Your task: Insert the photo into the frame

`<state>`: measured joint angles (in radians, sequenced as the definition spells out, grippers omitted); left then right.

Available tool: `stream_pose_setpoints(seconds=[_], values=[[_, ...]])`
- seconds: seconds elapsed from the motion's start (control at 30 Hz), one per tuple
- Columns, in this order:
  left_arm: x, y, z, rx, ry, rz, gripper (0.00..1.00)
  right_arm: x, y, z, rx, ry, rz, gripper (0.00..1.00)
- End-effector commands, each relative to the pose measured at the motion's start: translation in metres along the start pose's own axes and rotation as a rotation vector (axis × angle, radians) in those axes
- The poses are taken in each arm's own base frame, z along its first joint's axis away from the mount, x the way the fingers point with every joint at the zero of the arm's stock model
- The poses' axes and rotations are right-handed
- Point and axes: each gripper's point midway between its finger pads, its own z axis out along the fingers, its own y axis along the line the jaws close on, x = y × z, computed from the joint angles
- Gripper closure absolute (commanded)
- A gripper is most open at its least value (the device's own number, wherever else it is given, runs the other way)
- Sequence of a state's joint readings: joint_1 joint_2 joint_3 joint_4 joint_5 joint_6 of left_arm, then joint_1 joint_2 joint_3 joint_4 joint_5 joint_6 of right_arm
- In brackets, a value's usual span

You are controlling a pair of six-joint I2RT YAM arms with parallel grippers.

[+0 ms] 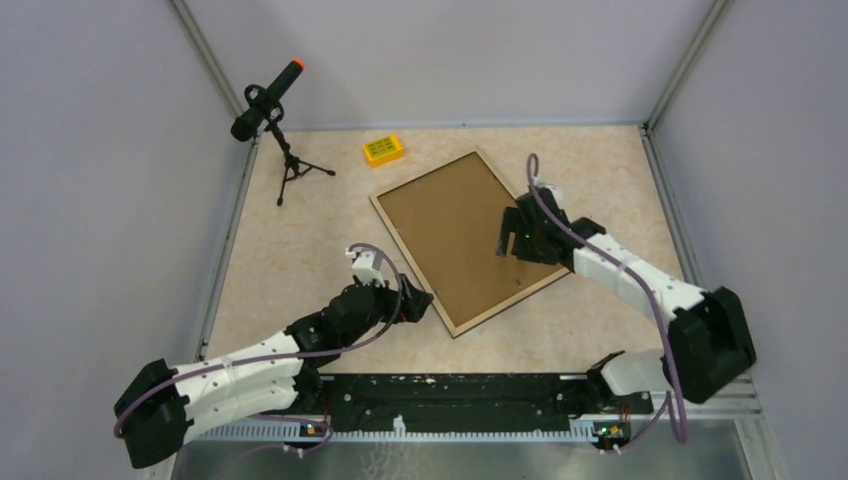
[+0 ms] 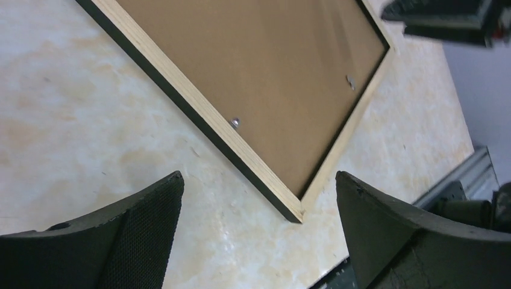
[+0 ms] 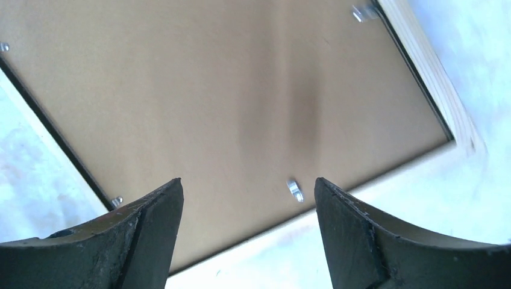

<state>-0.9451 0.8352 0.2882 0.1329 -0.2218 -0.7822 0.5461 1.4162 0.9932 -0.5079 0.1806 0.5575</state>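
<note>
The frame point(image 1: 400, 243) lies back up and skewed on the table, its light wood rim point(image 2: 199, 105) around a brown hardboard backing sheet point(image 1: 455, 235). Small metal tabs point(image 3: 294, 189) sit along the inner edge. The photo is out of view. My left gripper point(image 1: 420, 303) stands open just off the frame's near corner, and that corner shows between the fingers in the left wrist view point(image 2: 259, 177). My right gripper point(image 1: 508, 238) hovers open over the backing near the frame's right edge point(image 3: 247, 180), with nothing between its fingers.
A small yellow box point(image 1: 383, 150) lies at the back of the table. A telescope point(image 1: 268, 100) on a black tripod point(image 1: 290, 165) stands at the back left. The arms' base rail point(image 1: 460, 400) runs along the near edge. Walls close in on both sides.
</note>
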Motion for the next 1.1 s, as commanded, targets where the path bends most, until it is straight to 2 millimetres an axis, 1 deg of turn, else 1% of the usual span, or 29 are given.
stream_pose_setpoints(seconds=[0.0,0.07,0.13,0.17,0.23,0.37,0.47,0.63,0.8,0.87,0.93,1.07], values=[[-0.021,0.026,0.0,-0.074,-0.159,0.063,0.02,0.036,-0.049,-0.022,0.164,0.025,0.364,0.22],[-0.016,0.029,0.002,-0.067,-0.164,0.058,0.02,0.047,-0.068,-0.026,0.198,0.013,0.528,0.25],[-0.014,0.033,0.004,-0.082,-0.151,0.056,0.02,0.056,-0.087,-0.024,0.248,0.002,0.654,0.27],[-0.014,0.032,0.005,-0.082,-0.146,0.058,0.02,0.061,-0.095,-0.024,0.268,0.003,0.696,0.29],[-0.012,0.032,0.006,-0.076,-0.137,0.07,0.02,0.063,-0.101,-0.02,0.286,-0.012,0.728,0.37],[-0.01,0.034,0.005,-0.059,-0.145,0.067,0.01,0.062,-0.099,-0.009,0.292,0.008,0.727,0.49],[-0.011,0.034,0.002,-0.037,-0.163,0.06,0.02,0.064,-0.101,-0.002,0.332,0.032,0.719,0.5],[-0.012,0.034,-0.001,-0.011,-0.177,0.053,0.02,0.069,-0.103,0.008,0.337,0.03,0.738,0.55],[-0.011,0.037,0.001,-0.013,-0.166,0.046,0.02,0.063,-0.105,0.014,0.347,0.003,0.736,0.57],[-0.011,0.036,0.002,-0.012,-0.162,0.047,0.02,0.06,-0.103,0.017,0.336,0.0,0.73,0.57],[-0.011,0.037,0.003,-0.016,-0.158,0.046,0.02,0.062,-0.102,0.021,0.334,0.01,0.73,0.58],[-0.011,0.038,0.003,-0.023,-0.158,0.042,0.02,0.065,-0.1,0.027,0.319,0.022,0.719,0.72]])
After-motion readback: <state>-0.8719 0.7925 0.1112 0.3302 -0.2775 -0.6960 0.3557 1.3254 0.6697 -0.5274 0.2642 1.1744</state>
